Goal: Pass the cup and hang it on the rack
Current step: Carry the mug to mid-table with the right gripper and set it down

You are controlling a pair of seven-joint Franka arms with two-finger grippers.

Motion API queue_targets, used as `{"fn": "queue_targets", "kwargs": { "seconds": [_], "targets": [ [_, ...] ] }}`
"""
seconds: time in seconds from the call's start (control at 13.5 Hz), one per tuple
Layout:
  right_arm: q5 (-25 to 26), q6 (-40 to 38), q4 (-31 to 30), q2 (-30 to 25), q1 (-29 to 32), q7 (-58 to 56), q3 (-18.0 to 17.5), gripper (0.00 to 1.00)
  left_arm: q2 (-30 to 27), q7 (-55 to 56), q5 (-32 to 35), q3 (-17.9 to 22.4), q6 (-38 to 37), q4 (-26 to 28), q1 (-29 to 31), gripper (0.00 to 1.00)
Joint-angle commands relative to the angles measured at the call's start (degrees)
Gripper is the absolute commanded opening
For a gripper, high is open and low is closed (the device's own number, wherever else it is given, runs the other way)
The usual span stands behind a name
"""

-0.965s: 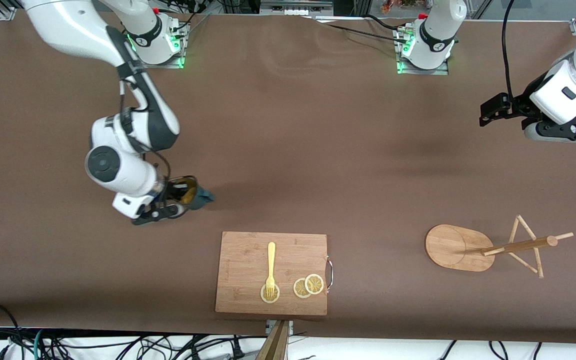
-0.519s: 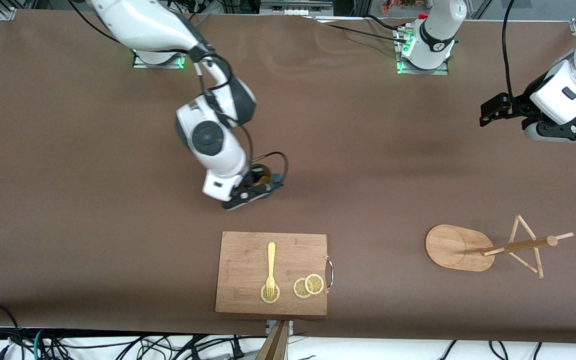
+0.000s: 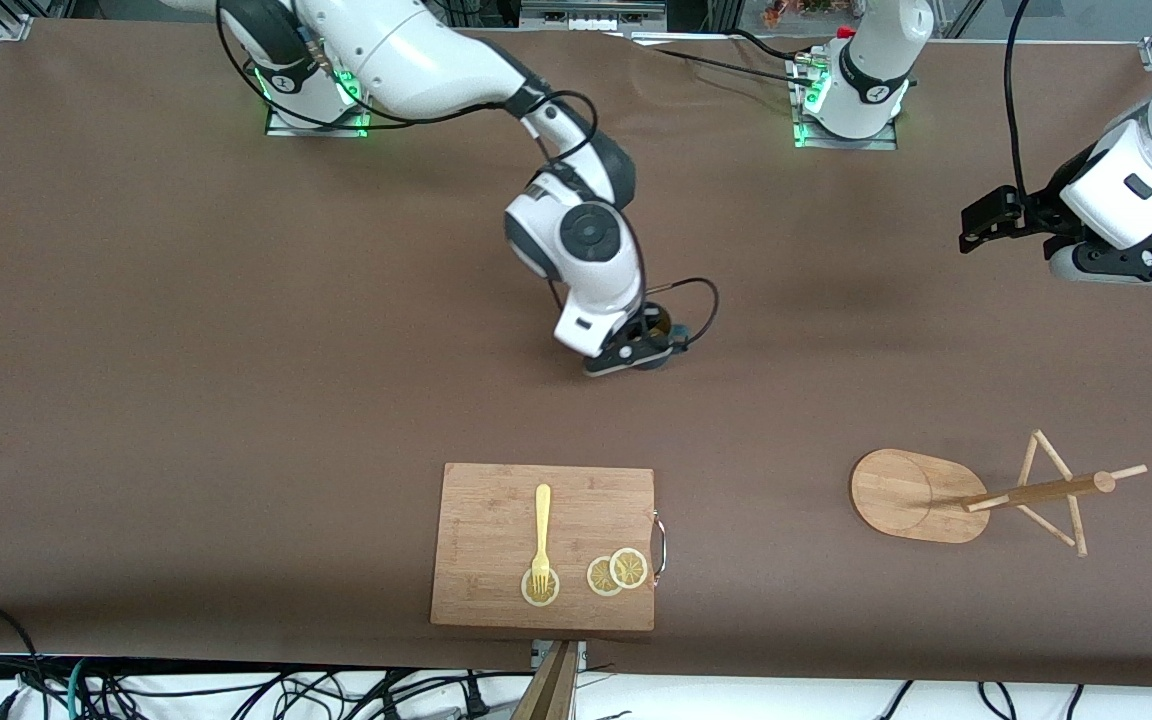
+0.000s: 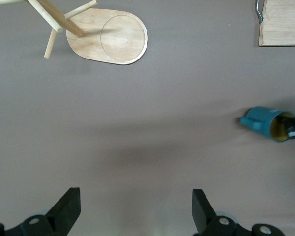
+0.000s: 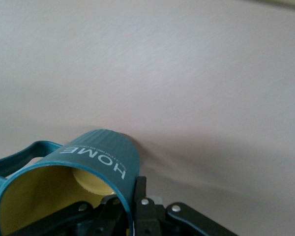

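While the right gripper [image 3: 648, 345] hangs over the bare middle of the table [image 3: 136, 350], its fingers are pinched on the rim of the cup [image 3: 658, 328], one finger inside the yellowish bowl and one outside against the ribbed teal wall. From the right wrist view the cup [image 5: 73, 182] is tilted well over, its mouth toward the camera, the word HOME in white on its side and the handle sticking out to one side. From the left wrist view the same cup [image 4: 265, 124] shows in the air, lying nearly on its side, with the dark fingers at its mouth. Up near the left arm's end of the table the left gripper [image 3: 986, 218] waits, its two black fingers [image 4: 66, 206] spread wide apart with nothing between them. One rack [image 3: 986, 495] stands near that same end, nearer the front camera than the left gripper, its oval base flat on the table, one pole and several thin pegs; I cannot count the pegs surely. One cutting board [image 3: 496, 520] lies near the front edge, carrying one yellow fork [image 3: 542, 530] and three lemon slices [image 3: 628, 568], the fork's tines resting on one of them. Cup and rack are well apart.
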State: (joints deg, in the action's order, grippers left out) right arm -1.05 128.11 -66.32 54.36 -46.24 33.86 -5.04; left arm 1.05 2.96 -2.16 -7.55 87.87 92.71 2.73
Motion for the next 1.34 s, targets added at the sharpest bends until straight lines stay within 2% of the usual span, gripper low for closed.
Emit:
{"fn": "queue_targets", "kwargs": {
  "seconds": [0.0,0.3,0.37,0.45,0.67,0.82,0.89,0.96,1.11,1.19,1.26],
  "targets": [
    [0.1,0.8,2.9,2.0,-3.8,3.8,1.9,0.00,0.6,-0.5,1.2,-0.2,-0.9,-1.7,0.1,1.00],
    [1.0,1.0,2.9,2.0,-5.1,5.1,2.1,0.02,0.7,-0.4,1.3,-0.3,-0.9,-1.7,0.1,1.00],
    [1.6,1.0,2.8,2.0,-5.2,5.6,2.1,0.14,0.7,-0.5,1.2,-0.3,-0.9,-1.7,0.1,1.00],
    [1.7,1.0,2.8,2.0,-5.2,5.5,2.1,0.18,0.7,-0.1,1.2,-0.3,-0.9,-1.7,0.0,1.00],
    [1.7,1.1,2.9,1.9,-5.2,5.5,2.1,0.17,1.0,-0.7,0.6,-0.4,-2.1,-1.7,-0.1,1.00],
    [1.8,2.2,2.8,2.0,-5.2,5.5,2.1,0.12,1.5,-0.8,-0.7,-0.4,-5.8,-3.0,-0.5,1.00],
    [1.8,2.4,2.8,2.0,-5.2,5.3,2.1,0.12,2.5,-0.8,-1.0,-0.4,-8.0,-3.5,-0.9,1.00],
    [2.0,2.4,2.8,1.9,-5.1,5.1,2.1,0.18,2.8,-1.0,-1.1,-0.6,-9.5,-4.2,-1.1,1.00],
    [2.2,2.3,2.9,1.3,-4.7,4.7,2.3,0.36,2.9,-5.9,-1.1,-0.6,-9.6,-4.2,-1.9,1.00],
    [2.1,2.3,2.9,1.0,-4.6,4.7,2.4,0.99,3.0,-10.0,-1.2,-0.5,-9.6,-4.2,-1.8,1.00],
    [2.1,2.4,2.9,0.3,-4.5,4.8,2.6,1.00,3.3,-14.3,-1.2,-0.5,-9.6,-4.2,-1.7,1.00]
  ]
}}
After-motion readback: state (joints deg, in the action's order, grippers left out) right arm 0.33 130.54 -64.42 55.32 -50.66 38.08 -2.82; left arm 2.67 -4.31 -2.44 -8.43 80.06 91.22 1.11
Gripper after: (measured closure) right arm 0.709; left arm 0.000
